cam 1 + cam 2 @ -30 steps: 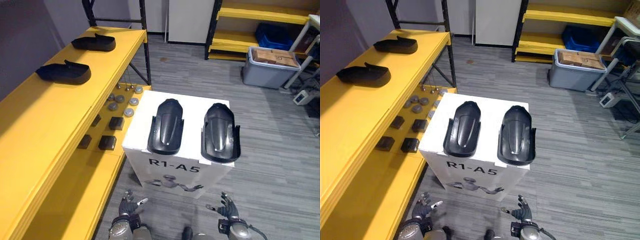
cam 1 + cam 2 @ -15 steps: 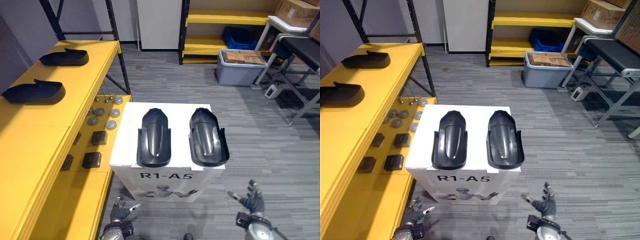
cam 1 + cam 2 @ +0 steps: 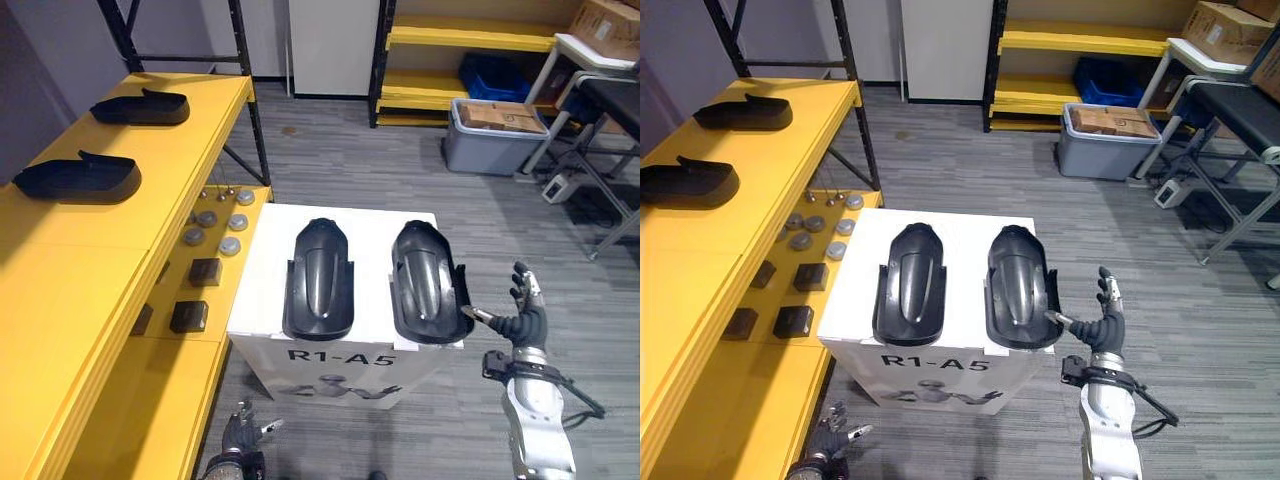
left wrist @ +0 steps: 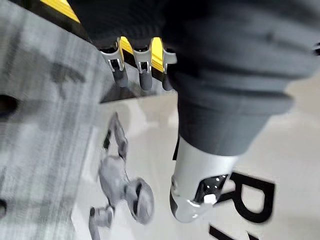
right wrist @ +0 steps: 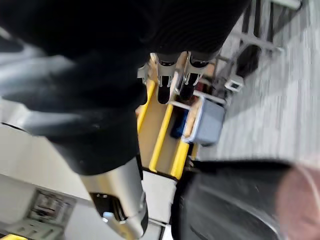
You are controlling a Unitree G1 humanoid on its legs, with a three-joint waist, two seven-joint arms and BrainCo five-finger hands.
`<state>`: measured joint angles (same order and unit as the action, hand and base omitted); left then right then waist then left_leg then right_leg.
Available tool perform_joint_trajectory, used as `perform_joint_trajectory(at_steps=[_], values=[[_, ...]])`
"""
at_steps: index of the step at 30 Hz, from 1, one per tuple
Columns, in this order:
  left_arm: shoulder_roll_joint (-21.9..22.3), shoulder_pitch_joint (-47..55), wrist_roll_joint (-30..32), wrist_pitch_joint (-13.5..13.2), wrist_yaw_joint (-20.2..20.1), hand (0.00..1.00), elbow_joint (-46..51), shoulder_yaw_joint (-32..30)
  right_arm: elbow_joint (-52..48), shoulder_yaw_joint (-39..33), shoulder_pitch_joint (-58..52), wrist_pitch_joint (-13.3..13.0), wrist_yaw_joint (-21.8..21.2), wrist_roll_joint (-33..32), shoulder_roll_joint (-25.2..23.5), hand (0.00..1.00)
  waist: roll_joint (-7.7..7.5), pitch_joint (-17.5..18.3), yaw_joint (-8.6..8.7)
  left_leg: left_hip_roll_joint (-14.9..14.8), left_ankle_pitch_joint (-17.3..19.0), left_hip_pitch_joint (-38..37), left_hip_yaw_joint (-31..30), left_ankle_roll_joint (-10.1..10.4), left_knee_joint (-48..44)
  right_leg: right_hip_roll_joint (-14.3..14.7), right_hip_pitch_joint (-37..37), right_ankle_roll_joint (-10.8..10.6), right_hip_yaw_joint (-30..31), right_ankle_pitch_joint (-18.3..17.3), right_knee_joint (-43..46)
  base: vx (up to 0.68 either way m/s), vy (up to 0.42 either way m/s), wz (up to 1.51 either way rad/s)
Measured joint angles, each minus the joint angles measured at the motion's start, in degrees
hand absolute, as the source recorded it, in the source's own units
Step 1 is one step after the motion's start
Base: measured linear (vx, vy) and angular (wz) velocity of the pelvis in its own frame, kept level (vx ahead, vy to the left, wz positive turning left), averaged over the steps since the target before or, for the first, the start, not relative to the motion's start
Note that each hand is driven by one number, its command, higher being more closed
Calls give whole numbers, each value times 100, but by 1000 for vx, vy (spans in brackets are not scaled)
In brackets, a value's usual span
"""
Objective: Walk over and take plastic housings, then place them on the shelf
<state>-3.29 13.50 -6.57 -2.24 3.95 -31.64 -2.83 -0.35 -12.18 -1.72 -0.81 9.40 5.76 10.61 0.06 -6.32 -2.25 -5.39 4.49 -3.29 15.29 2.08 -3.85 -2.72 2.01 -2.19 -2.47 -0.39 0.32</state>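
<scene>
Open floor (image 3: 560,250) right of white box (image 3: 372,240), yellow shelf (image 3: 90,260) close on its left.

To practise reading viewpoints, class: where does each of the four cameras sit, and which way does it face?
Left eye view: head, looking down at two black plastic housings on a white box; right hand raised beside it, left hand low.
Right eye view: same scene, offset.
Left wrist view: along left fingers toward the box's printed side.
Right wrist view: along right fingers, past a housing, toward yellow shelving.
</scene>
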Motion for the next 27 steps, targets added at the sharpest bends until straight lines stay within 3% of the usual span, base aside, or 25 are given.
perform_joint_trajectory(at_steps=[8, 15, 16, 20, 27], values=[[-29, 99, -6, -13, 18, 0, -51, -5, 1245, -11, 857, 436, 362, 829, 80, 0, 14, -3, -14, 126, -177, 119, -176, -102, 167, -75, -17, -18, -11, 178, -213, -42, 11, 9], [-34, 262, -95, -15, 50, 0, -49, -14, 2538, -4, 1424, 665, 487, 817, 114, 0, 64, -39, -41, 206, -314, 185, -279, -122, 307, -123, -91, -41, -21, 262, -287, -56, 16, 5], [-34, 293, -114, -15, 51, 0, -49, -14, 2813, 2, 1574, 691, 486, 802, 194, 100, 74, -52, -78, 225, -363, 185, -305, -128, 383, -129, -123, -44, -25, 274, -293, -36, 3, 0], [-29, 316, -140, -15, 52, 0, -49, -16, 3267, 108, 1995, 694, 456, 751, 377, 100, 86, -93, -148, 256, -402, 183, -347, -147, 460, -136, -161, -46, -24, 304, -307, -16, 4, -2], [-24, 312, -342, -16, 55, 0, -48, -20, 3936, 67, 2424, 665, 467, -307, 731, 100, 94, -109, -138, 276, -495, 149, -422, -147, 652, -132, -132, -47, -137, 307, -371, 12, -4, 6]])
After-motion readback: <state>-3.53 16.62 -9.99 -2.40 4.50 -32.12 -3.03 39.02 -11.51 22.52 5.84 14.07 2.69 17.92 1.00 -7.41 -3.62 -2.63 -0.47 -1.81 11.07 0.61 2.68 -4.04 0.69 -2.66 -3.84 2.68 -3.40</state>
